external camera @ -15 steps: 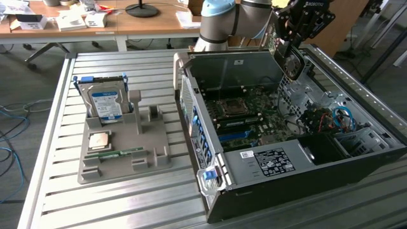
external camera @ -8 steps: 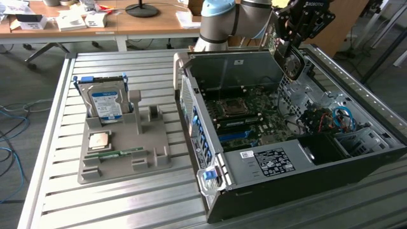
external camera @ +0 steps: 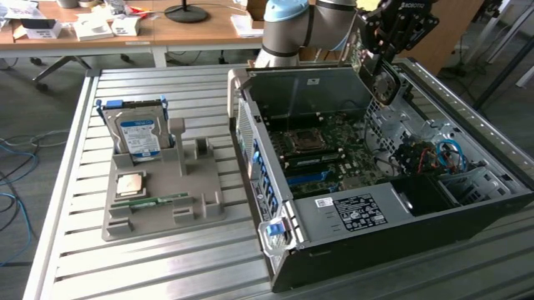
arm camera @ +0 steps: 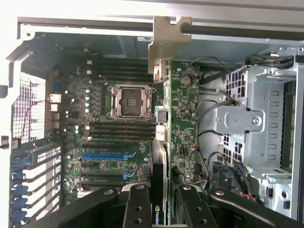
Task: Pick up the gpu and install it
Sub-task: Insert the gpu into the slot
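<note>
My gripper hangs over the far side of the open computer case, shut on the gpu, a dark card held upright above the case's interior. In the wrist view the gpu shows edge-on between the two black fingers. Its silvery bracket points at the case's far long wall. The gripper holds the card clear above the motherboard, beside the blue expansion slots. The empty CPU socket lies just to one side of the card.
A grey parts tray on the slatted table at the exterior view's left holds a silver hard drive, a CPU and a green memory stick. A metal drive cage and loose cables fill one side of the case.
</note>
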`<action>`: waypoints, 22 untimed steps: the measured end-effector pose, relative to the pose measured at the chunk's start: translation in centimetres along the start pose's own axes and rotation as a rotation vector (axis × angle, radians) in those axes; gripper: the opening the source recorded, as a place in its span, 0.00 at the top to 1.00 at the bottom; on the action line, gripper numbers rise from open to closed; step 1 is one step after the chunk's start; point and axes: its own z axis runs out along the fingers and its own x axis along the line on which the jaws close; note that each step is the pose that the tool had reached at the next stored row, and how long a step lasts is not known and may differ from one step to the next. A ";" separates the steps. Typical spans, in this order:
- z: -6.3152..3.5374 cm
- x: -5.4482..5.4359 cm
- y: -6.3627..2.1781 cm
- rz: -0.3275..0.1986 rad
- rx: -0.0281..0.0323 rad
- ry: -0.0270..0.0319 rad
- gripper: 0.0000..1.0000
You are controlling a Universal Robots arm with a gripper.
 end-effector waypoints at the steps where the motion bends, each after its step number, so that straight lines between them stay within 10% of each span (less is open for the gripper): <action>1: 0.01 0.0 0.00 -0.013 0.0002 0.0007 0.74; 22: 0.14 0.0 -0.01 -0.377 0.0060 0.0224 0.74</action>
